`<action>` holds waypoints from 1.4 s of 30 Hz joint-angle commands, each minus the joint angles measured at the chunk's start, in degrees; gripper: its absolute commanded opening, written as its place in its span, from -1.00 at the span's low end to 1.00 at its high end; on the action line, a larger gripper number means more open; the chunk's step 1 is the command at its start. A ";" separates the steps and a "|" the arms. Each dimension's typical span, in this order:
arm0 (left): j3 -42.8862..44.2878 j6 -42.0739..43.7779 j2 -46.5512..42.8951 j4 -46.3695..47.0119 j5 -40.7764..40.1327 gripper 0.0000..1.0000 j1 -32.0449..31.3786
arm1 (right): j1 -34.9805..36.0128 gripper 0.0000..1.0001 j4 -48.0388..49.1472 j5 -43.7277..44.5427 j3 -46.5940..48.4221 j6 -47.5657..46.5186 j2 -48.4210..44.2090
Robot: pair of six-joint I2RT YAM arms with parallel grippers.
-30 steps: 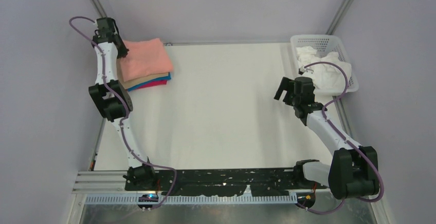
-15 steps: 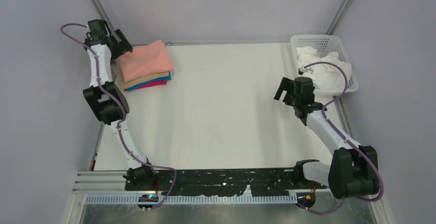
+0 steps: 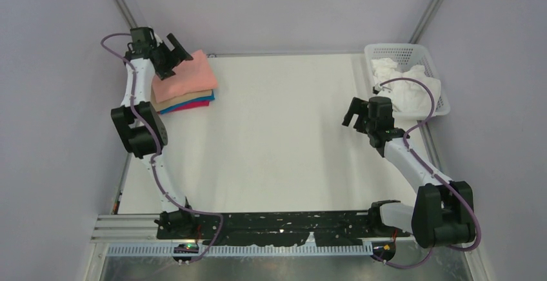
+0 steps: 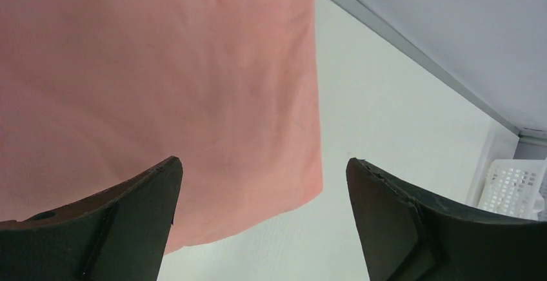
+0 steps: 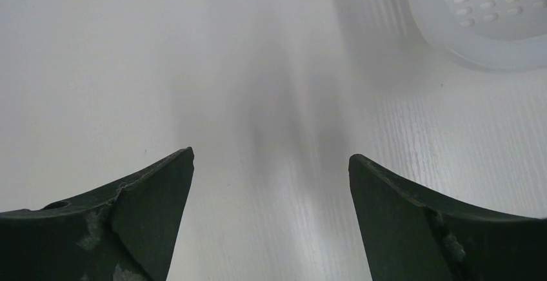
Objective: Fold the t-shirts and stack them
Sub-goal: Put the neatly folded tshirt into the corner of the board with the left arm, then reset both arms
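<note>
Right gripper (image 3: 353, 115) hangs wide open, empty, over the white table (image 3: 277, 145), near the lattice basket (image 3: 413, 51). Left gripper (image 3: 179, 49), far left, spread wide and empty, hovers above the folded salmon-pink t-shirt (image 3: 193, 76), which tops the tan t-shirt (image 3: 184, 99), blue t-shirt (image 3: 208, 99) and magenta t-shirt (image 3: 197, 106).

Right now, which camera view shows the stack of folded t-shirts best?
The top external view: the whole stack shows, salmon-pink t-shirt on top, tan, blue and magenta edges beneath. The left wrist view shows only the salmon-pink t-shirt; the right wrist view shows none.
</note>
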 commanded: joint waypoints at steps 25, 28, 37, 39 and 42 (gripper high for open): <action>-1.47 -2.76 -9.78 -7.21 -4.54 0.99 1.85 | -0.23 0.90 0.60 -1.55 1.59 0.40 -4.29; -8.83 -0.58 -18.69 -4.42 -6.80 0.99 0.00 | -0.30 0.90 -0.82 -1.35 1.38 0.64 -7.33; -51.57 0.62 -53.16 10.16 -24.90 0.99 -14.75 | -0.23 0.90 -6.09 5.63 -5.77 2.57 -23.54; -62.80 -0.24 -61.07 13.71 -28.49 0.99 -19.17 | -0.18 0.90 -6.34 7.29 -7.75 2.39 -27.40; -77.61 -2.46 -69.57 22.18 -26.31 0.99 -22.95 | -0.23 0.90 -6.19 8.45 -10.46 2.50 -31.54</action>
